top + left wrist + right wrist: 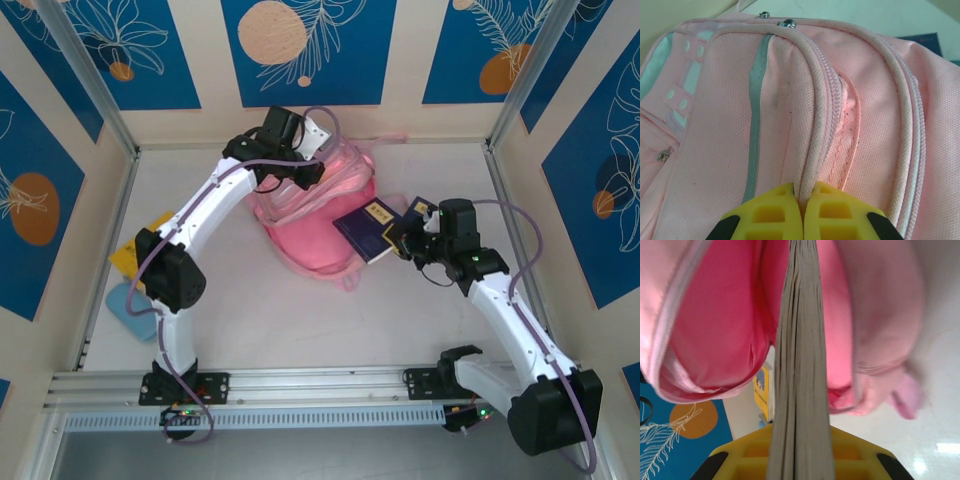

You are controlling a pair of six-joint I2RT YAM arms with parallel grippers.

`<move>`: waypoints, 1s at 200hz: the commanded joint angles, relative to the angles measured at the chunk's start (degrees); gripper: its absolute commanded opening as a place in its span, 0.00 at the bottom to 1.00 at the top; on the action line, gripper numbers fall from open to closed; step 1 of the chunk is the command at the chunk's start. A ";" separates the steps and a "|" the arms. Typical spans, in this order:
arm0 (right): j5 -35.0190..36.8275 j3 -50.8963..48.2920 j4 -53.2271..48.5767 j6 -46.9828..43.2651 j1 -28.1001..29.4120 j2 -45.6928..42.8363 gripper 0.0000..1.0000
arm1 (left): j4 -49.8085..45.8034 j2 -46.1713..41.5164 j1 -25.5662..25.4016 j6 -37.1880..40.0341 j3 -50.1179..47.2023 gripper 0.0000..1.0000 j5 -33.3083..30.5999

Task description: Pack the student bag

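INVENTORY, BY COUNT

- Backpacks: one, the pink student bag (315,240).
- Books: two dark blue books (362,232). One is just beside the other.
- Flat yellow item (135,250): one.
- Flat pale blue item (128,310): one.
- Robot arms: two, the left arm (215,205) and the right arm (510,310).
- Grippers: two, the left gripper (802,196) and the right gripper (400,242).
- Yellow fingers (771,212), left wrist view: two.
- Metal zip pulls (786,23) on the bag, left wrist view: three.
- Grey strip (755,125), same view: one.
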 commanded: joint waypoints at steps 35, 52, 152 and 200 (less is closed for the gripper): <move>5.10 2.03 21.77 2.49 5.42 12.06 0.00 | 5.49 -3.02 -3.60 -8.58 7.27 0.00 3.69; 8.32 3.89 25.56 2.33 6.90 17.14 0.00 | 5.51 -2.98 -3.71 -9.70 7.33 0.00 3.66; 20.44 19.29 35.30 6.86 13.18 46.84 0.09 | 4.89 -3.16 -3.73 -15.32 7.04 0.00 -0.27; 15.39 13.52 33.08 6.69 13.62 41.56 0.58 | 3.43 -3.20 -3.28 -15.27 6.81 0.00 -3.44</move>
